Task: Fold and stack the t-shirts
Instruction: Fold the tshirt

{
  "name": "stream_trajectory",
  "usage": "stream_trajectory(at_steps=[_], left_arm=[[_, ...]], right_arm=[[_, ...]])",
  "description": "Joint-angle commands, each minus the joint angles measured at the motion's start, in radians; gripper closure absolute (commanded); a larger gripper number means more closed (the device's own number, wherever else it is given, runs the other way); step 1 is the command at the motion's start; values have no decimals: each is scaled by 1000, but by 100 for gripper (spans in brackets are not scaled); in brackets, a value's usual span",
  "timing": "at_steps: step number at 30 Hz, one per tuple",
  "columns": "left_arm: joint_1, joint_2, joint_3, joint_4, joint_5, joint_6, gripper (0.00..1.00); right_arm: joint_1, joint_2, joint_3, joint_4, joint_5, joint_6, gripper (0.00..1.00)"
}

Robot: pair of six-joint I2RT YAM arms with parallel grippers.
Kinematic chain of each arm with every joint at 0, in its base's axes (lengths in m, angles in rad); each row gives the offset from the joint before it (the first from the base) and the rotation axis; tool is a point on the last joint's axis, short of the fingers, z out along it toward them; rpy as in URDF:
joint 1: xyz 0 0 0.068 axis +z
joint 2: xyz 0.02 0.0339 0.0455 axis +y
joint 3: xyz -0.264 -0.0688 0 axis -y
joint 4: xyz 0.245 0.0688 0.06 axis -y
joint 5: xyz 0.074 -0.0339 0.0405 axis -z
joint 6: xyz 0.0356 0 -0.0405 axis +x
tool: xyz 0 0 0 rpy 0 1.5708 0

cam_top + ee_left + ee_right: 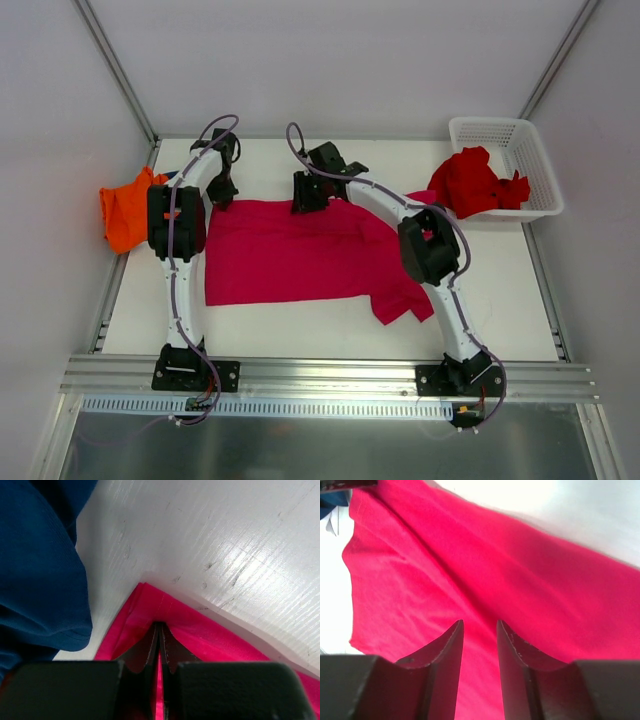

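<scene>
While the crumpled orange cloth t-shirt (125, 212) sits at the left edge of the white tabletop (500, 290), the navy blue cloth t-shirt (35, 565) bunches just beside the left gripper (159, 630). That gripper is closed, pinching the upper left corner of the magenta-pink cloth t-shirt (290, 255), which lies spread flat at the frame's centre, its long axis running left to right. Both arms reach forward, elbows raised, wrists dipped to the shirt's upper edge. Further right along that edge, the right gripper (480, 625) hovers with jaws parted and nothing between them, the cloth directly below, so closing there looks like its next need. At upper right, the bright red cloth t-shirt (475, 182) spills from the white plastic mesh basket (540, 170).
</scene>
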Motion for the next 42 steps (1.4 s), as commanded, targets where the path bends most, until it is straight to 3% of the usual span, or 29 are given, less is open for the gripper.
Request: stream_trajectory(at_steps=[1,7,13,34,42], left_arm=[[13,28,15,-28,19,7,100],[14,17,12,-28,19,12,100],[14,16,12,-28,24,13,100],[14,10,1,-31,18,15,100],[14,5,-8,-31,19,15,100]], right_arm=[[0,77,73,105,-116,73,63],[2,158,74,232,-168,173,62],[5,138,19,283,-187,195,62],[39,101,-15,285,-236,216,62],[72,54,-126,314,-226,193,71]])
